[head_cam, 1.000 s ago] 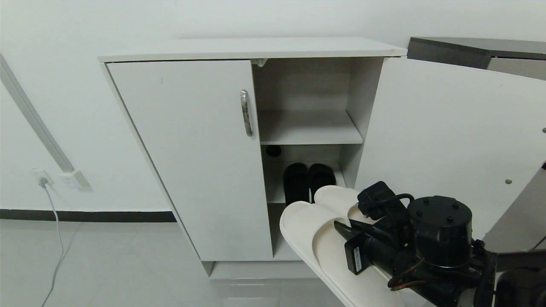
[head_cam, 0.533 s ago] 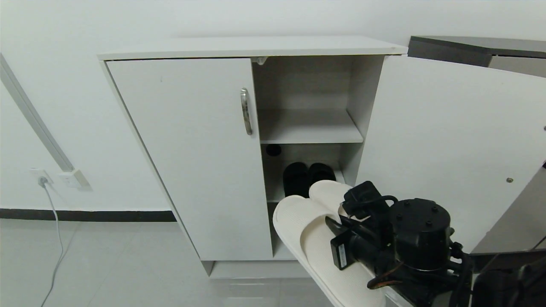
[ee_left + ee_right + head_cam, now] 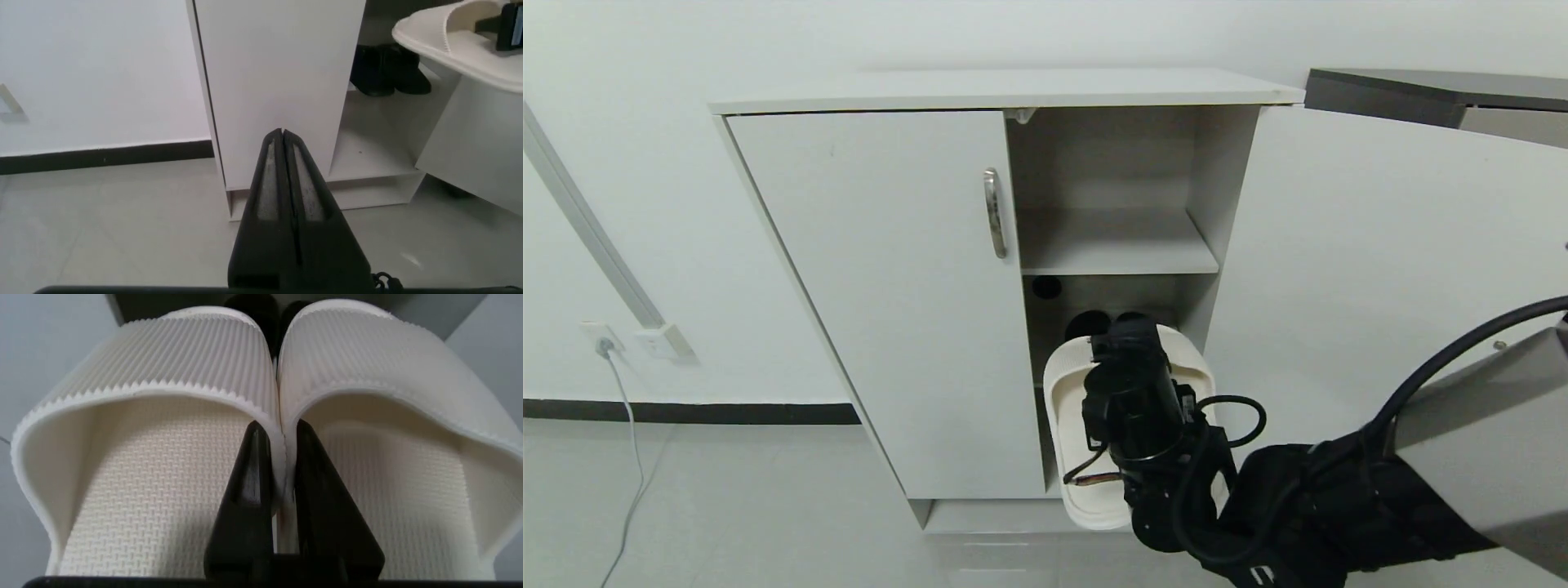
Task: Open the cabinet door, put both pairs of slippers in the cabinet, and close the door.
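Cabinet (image 3: 1013, 86) stands against the wall: left door (image 3: 882, 294) shut, right door (image 3: 1372, 261) swung wide open. White slippers (image 3: 1063, 392), side by side, toes pointing in, hang off the floor at the open right half, below the upper shelf (image 3: 1111, 245). Right gripper (image 3: 280, 433) is clenched on the pair's two adjoining inner walls. Black slippers (image 3: 1086, 324) lie on a lower shelf inside, just behind the white pair's toes. Left gripper (image 3: 283, 143) sits low in front of the cabinet, fingers pressed together, nothing in them.
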Robot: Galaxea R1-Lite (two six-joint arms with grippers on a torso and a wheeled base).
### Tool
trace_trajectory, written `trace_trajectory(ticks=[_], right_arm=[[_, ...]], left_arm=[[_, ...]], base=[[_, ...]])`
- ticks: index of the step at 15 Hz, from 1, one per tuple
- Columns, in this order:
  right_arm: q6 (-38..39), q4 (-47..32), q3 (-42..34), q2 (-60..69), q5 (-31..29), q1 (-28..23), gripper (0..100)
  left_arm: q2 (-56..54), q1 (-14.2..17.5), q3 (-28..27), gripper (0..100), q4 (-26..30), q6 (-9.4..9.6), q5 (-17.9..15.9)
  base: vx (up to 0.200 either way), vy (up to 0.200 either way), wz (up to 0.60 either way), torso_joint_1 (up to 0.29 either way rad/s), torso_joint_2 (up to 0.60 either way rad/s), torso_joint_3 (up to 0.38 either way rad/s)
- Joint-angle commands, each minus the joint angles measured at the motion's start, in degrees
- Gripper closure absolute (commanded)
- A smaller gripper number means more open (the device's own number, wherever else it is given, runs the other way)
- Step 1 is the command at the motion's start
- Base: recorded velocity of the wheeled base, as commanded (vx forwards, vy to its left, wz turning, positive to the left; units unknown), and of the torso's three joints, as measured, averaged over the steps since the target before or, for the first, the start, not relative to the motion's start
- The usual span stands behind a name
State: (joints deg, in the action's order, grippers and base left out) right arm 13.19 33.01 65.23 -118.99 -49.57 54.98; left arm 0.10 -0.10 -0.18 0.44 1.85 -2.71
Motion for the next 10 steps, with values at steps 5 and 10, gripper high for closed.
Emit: trace_trajectory(ticks=[5, 10], right_arm=[[0.96, -13.32, 12.99, 6.4, -2.82, 0.39, 100], [-0.53, -13.06, 13.61, 6.49, -2.82, -0.4, 100]], left_arm=[[0.08, 0.01, 0.01, 100, 0.0, -0.01, -0.02], [0.08, 0.01, 0.01, 100, 0.0, -0.1, -0.02]], base=[[0.0, 0.0, 0.0, 0.0, 0.0, 0.0], [0.0, 0.0, 0.0, 0.0, 0.0, 0.0]])
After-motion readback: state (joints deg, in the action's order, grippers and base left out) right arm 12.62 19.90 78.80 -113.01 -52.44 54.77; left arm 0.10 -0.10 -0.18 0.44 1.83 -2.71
